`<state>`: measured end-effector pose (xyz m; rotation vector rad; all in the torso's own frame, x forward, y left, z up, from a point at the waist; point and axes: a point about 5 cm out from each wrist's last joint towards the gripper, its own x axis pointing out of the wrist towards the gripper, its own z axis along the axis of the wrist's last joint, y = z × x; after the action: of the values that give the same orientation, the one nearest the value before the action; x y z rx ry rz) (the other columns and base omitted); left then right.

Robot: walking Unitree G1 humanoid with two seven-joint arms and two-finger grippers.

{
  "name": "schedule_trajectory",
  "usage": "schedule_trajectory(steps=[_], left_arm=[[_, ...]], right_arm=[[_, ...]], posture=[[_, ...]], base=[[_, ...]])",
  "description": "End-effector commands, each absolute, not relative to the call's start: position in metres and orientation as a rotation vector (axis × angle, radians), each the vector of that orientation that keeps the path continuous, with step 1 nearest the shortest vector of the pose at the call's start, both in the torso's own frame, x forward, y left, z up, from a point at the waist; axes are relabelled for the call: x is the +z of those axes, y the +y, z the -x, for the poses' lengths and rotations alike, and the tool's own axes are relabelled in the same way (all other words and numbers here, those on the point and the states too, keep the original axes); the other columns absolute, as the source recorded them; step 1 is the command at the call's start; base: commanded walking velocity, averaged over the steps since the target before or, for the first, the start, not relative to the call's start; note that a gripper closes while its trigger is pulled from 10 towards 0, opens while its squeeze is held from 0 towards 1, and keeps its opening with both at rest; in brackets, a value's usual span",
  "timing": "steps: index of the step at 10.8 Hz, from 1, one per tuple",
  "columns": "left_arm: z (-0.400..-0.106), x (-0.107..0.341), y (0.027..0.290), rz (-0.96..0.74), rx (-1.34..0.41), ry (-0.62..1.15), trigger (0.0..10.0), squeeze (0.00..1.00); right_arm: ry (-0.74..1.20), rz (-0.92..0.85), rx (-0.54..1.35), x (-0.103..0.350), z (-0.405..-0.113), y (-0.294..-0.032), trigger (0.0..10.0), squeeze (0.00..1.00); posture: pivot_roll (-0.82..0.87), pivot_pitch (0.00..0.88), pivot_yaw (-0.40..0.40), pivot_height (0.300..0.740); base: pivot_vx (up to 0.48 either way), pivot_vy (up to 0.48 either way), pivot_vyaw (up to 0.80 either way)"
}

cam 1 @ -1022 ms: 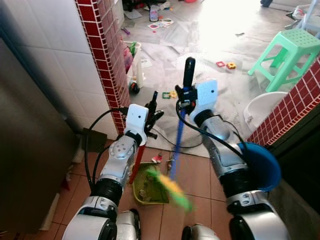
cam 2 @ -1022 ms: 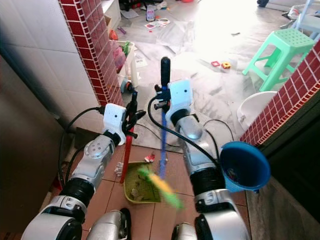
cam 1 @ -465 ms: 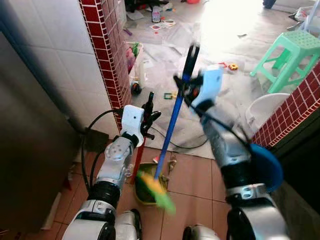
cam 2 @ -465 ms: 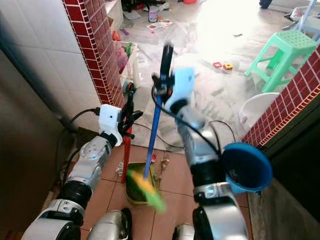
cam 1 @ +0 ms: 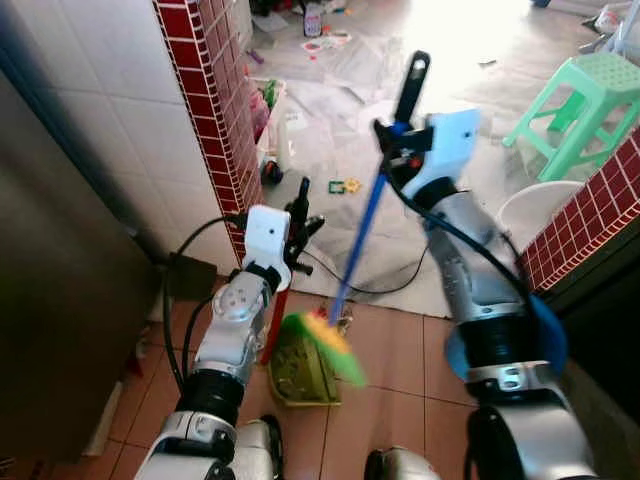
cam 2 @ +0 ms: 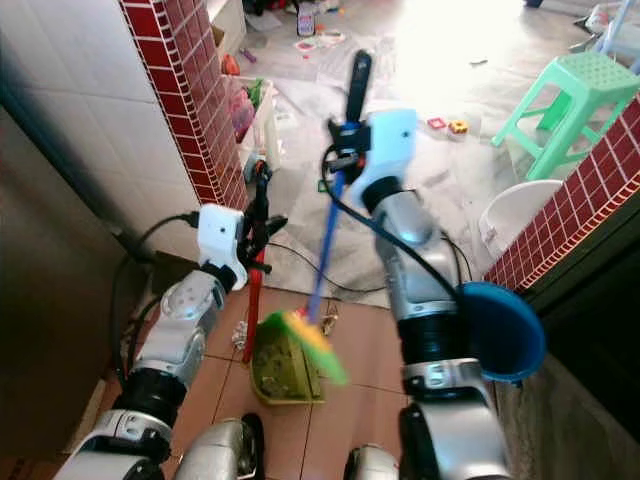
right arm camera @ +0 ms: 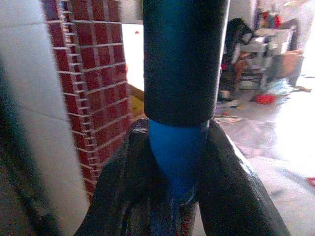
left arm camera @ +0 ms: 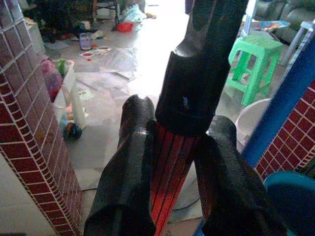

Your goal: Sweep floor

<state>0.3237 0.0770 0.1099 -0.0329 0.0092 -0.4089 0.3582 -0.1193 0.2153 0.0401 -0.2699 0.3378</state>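
Right wrist view: right end effector (right arm camera: 182, 196) clamps blue broom handle (cam 1: 372, 205); left wrist view: left end effector (left arm camera: 172, 191) grips dustpan handle (left arm camera: 170, 167).

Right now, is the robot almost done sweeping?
Not yet. Some bits already lie in the green dustpan. The right gripper holds the blue broom, its bristles at the pan, while the left gripper steadies the pan's red handle. Crumbs by the pan and toys farther off remain.
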Motion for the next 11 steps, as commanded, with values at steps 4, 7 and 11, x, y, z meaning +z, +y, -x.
schedule_trajectory(steps=[4, 7, 11], left_arm=[[-0.309, 0.107, 0.08, 0.044, -0.38, 0.037, 10.0, 0.0], [-0.299, 0.117, 0.085, 0.063, -0.326, -0.003, 10.0, 0.0], [-0.289, 0.139, 0.104, -0.011, -0.296, -0.06, 10.0, 0.0]], right_arm=[[-0.302, 0.015, 0.217, 0.211, -0.355, -0.141, 10.0, 0.0], [-0.235, -0.017, 0.116, 0.19, -0.349, -0.153, 10.0, 0.0], [-0.2, 0.043, 0.047, 0.179, -0.34, -0.174, 10.0, 0.0]], posture=[[-0.04, 0.108, -0.025, 0.74], [-0.05, 0.102, -0.02, 0.74], [-0.04, 0.11, 0.018, 0.74]], base=[[0.0, 0.0, 0.0], [0.0, 0.0, 0.0], [0.0, 0.0, 0.0]])
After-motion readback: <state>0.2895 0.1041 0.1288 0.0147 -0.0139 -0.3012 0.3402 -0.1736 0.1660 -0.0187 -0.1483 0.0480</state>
